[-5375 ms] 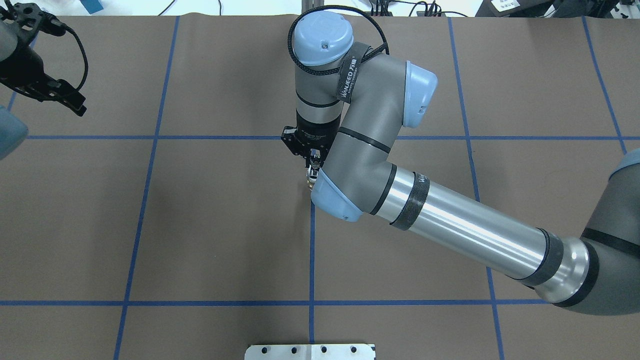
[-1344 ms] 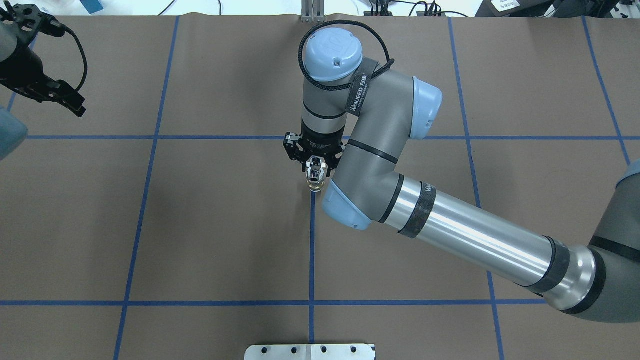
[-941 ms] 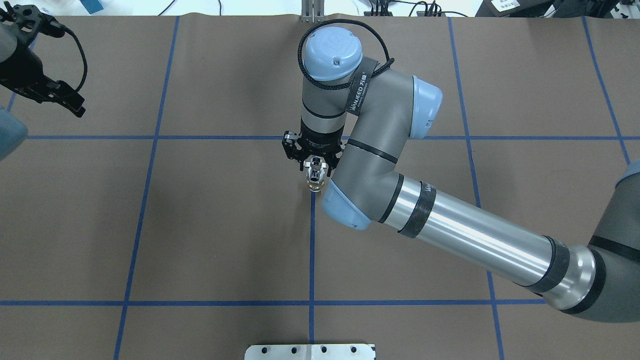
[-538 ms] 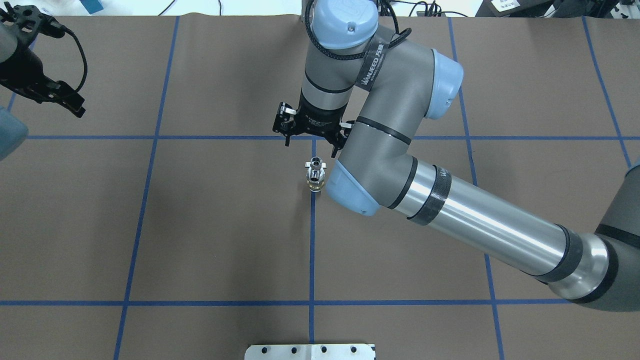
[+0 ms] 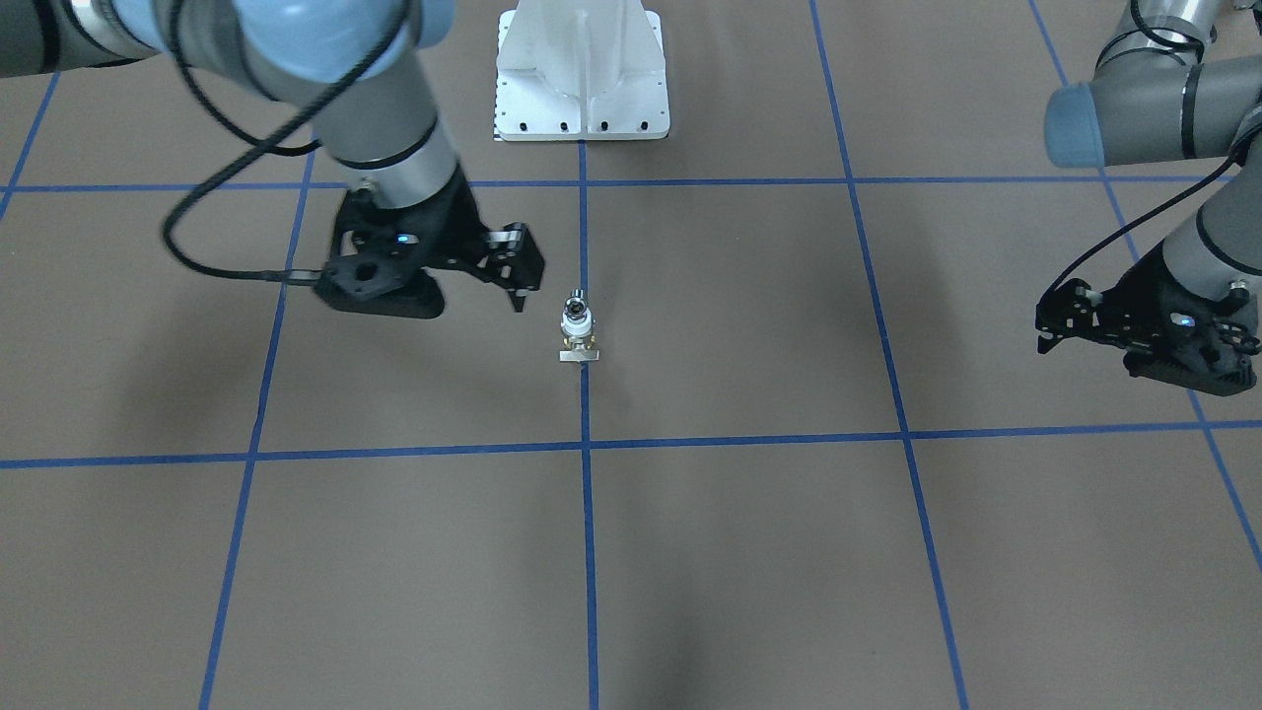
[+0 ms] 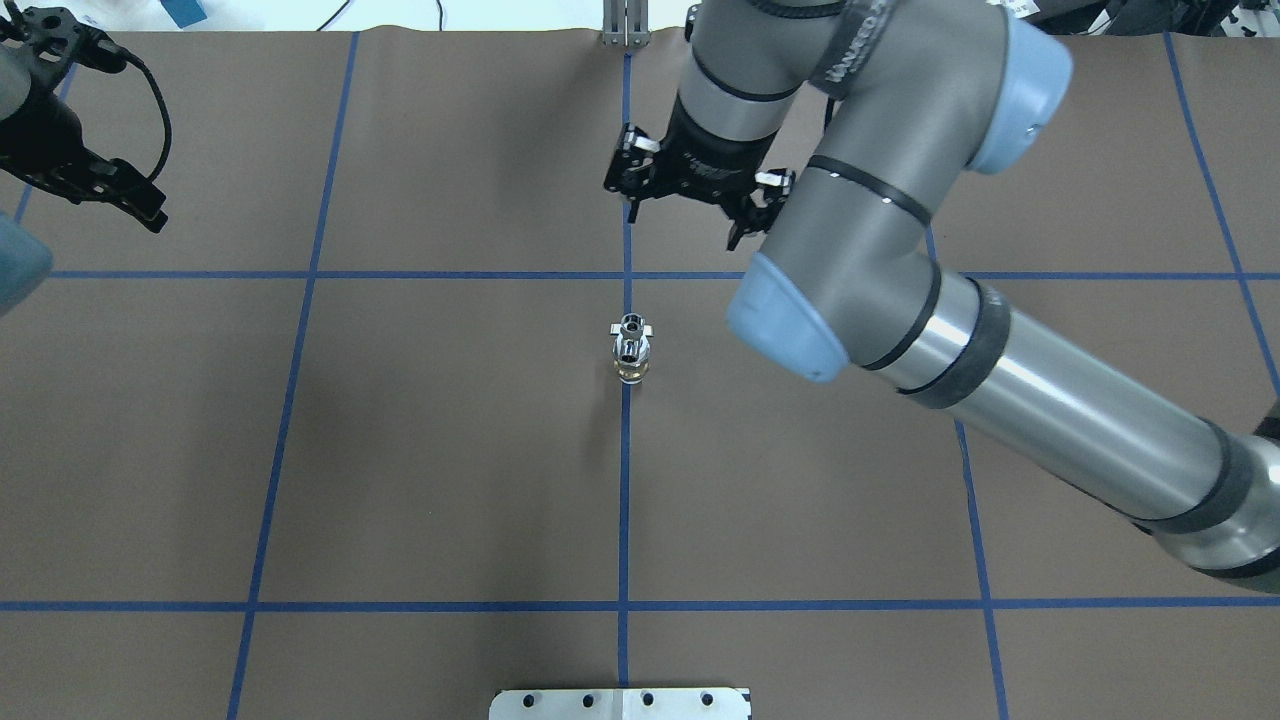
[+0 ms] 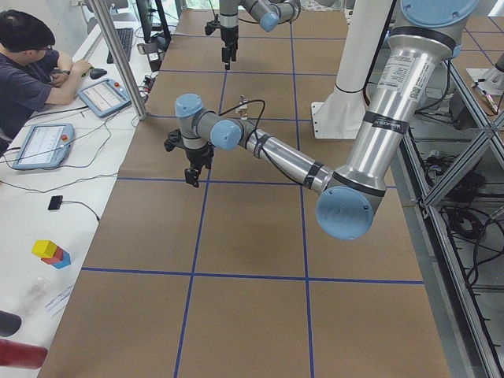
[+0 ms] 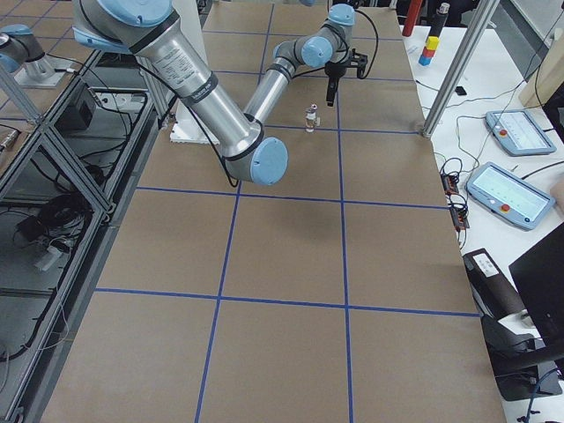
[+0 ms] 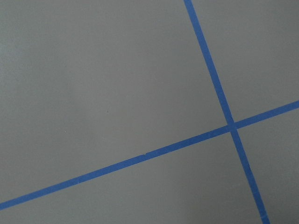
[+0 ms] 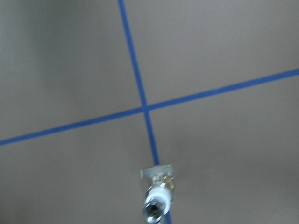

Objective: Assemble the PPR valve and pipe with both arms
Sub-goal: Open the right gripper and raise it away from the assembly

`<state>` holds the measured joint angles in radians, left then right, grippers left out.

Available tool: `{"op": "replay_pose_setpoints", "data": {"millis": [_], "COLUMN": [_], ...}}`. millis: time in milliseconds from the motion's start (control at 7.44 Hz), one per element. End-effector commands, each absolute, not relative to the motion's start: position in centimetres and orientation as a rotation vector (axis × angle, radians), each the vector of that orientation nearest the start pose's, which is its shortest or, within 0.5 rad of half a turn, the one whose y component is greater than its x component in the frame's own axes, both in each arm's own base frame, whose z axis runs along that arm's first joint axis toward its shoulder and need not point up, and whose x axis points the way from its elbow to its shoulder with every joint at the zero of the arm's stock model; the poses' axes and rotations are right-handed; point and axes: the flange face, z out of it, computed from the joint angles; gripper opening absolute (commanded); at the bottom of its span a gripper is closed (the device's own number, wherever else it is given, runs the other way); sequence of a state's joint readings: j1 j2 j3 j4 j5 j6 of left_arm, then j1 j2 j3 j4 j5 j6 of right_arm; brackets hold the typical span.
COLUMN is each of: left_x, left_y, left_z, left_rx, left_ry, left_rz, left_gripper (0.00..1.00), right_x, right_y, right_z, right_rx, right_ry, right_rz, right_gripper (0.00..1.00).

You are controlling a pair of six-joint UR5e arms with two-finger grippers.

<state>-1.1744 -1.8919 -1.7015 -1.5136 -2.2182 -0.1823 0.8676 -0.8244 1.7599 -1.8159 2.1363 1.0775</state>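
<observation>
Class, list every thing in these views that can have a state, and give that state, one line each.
PPR valve: upright on the table, held by neither pincer.
Right pincer: open, empty, clear of the valve.
Left pincer: far aside; open.

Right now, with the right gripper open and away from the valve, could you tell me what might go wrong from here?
1. The PPR valve stands upright and unsupported on the table, on a narrow base, so a small knock could topple it.
2. The right gripper is open nearby, and that arm's blue joint cap appears close to the valve in the overhead view; a careless sweep might clip it.
3. How firmly its parts are joined cannot be told.
</observation>
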Motion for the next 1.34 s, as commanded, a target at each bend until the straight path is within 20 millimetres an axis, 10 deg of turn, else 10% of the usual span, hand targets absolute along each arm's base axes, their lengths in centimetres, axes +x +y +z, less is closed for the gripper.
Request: {"op": "replay_pose_setpoints", "data": {"millis": [0, 269, 538, 1209], "left_x": [8.6, -0.3, -3.5, -7.3], "left_y": [-59.3, -56.8, -53.4, -47.0], "left_z": [46.3, 52.0, 56.0, 61.3], "left_rx": [0.228, 0.223, 0.176, 0.203], "left_ry": [0.694, 0.662, 0.676, 0.727], "left_rz": [0.347, 0.288, 0.225, 0.149], "left_gripper": [1.0, 1.0, 1.0, 1.0], "right_x": [-21.7, -10.1, -3.4, -1.5], "right_y": [-58.5, -59.0, -56.5, -52.0], "right_z": [28.8, 40.7, 48.5, 57.4], "right_rx": [0.084, 0.022, -0.012, -0.065], "right_ry": [-0.714, -0.716, -0.706, -0.698], "right_rz": [-0.052, -0.137, -0.157, -0.117], "right_gripper": [0.99, 0.99, 0.99, 0.99]}}
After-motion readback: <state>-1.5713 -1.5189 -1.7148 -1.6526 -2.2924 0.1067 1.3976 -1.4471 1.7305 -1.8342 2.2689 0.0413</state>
